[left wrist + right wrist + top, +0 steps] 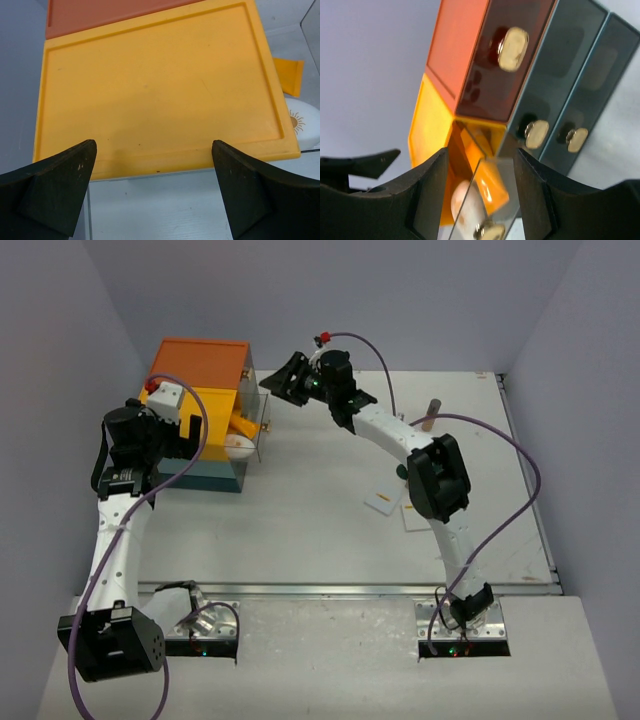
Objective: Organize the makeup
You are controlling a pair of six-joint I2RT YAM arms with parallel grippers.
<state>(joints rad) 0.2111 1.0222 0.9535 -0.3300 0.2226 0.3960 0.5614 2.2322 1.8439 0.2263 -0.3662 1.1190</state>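
Observation:
The yellow drawer (pixel 240 435) of the drawer box (pixel 198 355) stands open. In it lie an orange tube (pixel 243 424) and a white round puff (pixel 240 447); both also show in the right wrist view, the tube (pixel 496 186) and the puff (pixel 462 202). My right gripper (pixel 273 385) is open and empty, just right of the drawer's clear front (pixel 490 175). My left gripper (pixel 198 435) is open and empty over the box's yellow side (pixel 160 90). A white packet (pixel 385 502), a dark green disc (pixel 402 472) and a tan bottle (pixel 432 412) are on the table by the right arm.
The box stands at the back left near the wall. Its orange drawer (pixel 492 65) and two grey-teal drawers (pixel 555 90) are shut, with gold knobs (pixel 514 48). The table's right edge (pixel 530 490) runs beside the right arm.

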